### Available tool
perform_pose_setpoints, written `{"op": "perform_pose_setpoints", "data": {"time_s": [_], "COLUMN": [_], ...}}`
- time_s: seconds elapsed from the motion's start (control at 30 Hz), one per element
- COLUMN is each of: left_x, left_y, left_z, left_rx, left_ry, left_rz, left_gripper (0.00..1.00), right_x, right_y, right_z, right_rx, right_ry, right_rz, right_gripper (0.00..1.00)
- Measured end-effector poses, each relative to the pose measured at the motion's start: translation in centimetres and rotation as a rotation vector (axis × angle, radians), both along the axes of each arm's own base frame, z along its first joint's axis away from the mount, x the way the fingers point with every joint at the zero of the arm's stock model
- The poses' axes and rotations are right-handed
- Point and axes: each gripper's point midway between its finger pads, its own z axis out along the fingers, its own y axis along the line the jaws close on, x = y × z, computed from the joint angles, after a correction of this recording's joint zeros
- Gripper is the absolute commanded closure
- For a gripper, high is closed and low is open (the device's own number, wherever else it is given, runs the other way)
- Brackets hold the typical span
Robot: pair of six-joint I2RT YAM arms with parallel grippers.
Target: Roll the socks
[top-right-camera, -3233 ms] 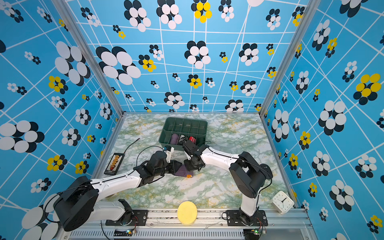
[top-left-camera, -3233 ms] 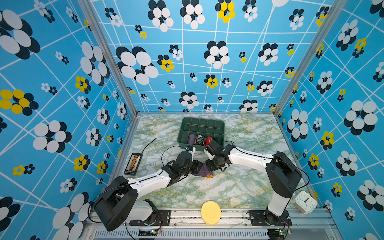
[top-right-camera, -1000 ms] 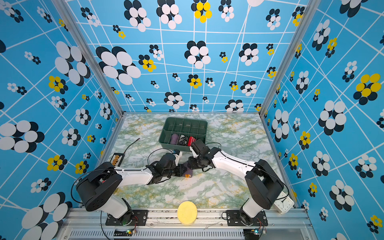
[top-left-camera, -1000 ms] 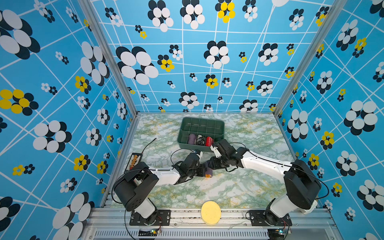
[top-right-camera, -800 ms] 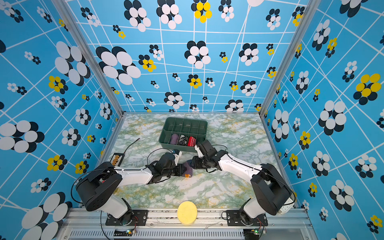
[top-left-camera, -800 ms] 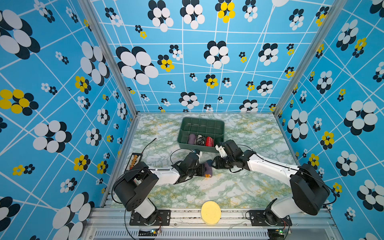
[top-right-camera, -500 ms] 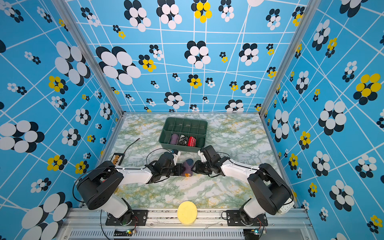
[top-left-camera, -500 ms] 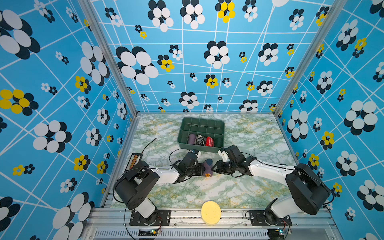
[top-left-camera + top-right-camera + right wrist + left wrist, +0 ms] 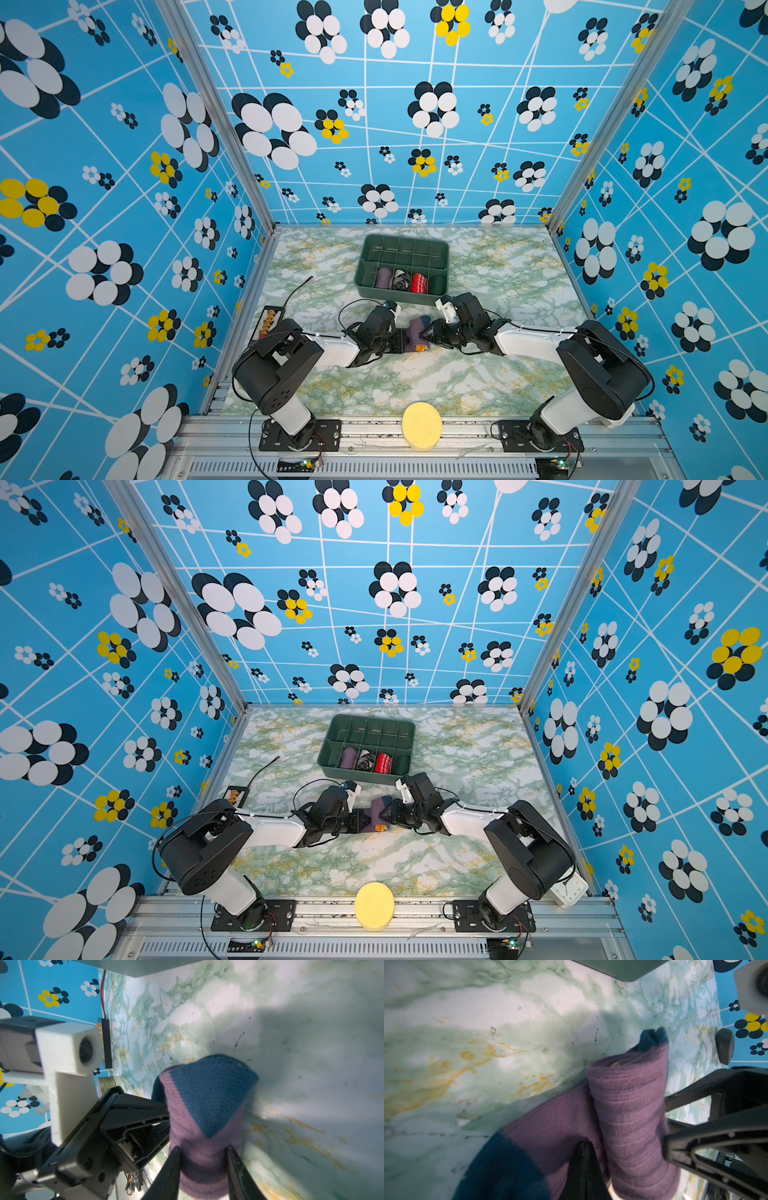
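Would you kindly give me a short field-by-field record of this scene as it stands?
socks: purple, partly rolled, lying on the marble table between both arms
left pincer: shut on the socks
right pincer: part open at the socks, a finger each side of the roll
green tray: behind the socks, holding four rolled bundles

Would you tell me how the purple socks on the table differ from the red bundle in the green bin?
The socks are purple with dark blue patches; the red bundle is red with a white pattern. The socks lie on the table, gripped by the left gripper; the red bundle stands untouched in the green bin. Both are rolled fabric.
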Motion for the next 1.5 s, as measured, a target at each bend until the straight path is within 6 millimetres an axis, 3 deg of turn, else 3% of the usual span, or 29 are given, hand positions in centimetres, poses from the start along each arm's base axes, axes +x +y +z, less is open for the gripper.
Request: {"op": "perform_pose_setpoints", "data": {"time_s": [0.23,0.4,0.7,1.0,1.27,1.37,1.5], "left_x": [0.1,0.2,0.0,-0.2,0.3,0.5,0.3], "left_y": [-0.5,-0.8,-0.5,0.7,3.5,3.3,2.9], "left_z": [0.0,0.0,0.0,0.4,3.3,4.9,5.4], "left_rx": [-0.021,-0.028,-0.018,0.005,-0.001,-0.030,-0.047], "left_ry": [-0.002,0.001,0.014,0.040,0.000,-0.037,-0.043], "left_rz": [-0.011,-0.016,-0.013,0.001,0.053,0.050,0.036], "left_gripper": [0.99,0.98,0.98,0.96,0.94,0.94,0.94], "right_x": [0.8,1.1,-0.1,-0.1,0.0,0.0,0.0], "right_y": [-0.2,0.7,1.3,1.5,0.8,0.8,0.8], "right_z": [0.7,1.5,-0.1,-0.8,-0.9,-0.9,-0.9], "right_rx": [-0.090,-0.196,-0.469,-0.678,-0.730,-0.731,-0.730], "right_ry": [-0.023,-0.056,-0.067,-0.111,-0.113,-0.115,-0.115], "right_rz": [0.025,0.093,0.230,0.304,0.310,0.312,0.312], "right_gripper": [0.63,0.63,0.65,0.67,0.67,0.66,0.66]}}
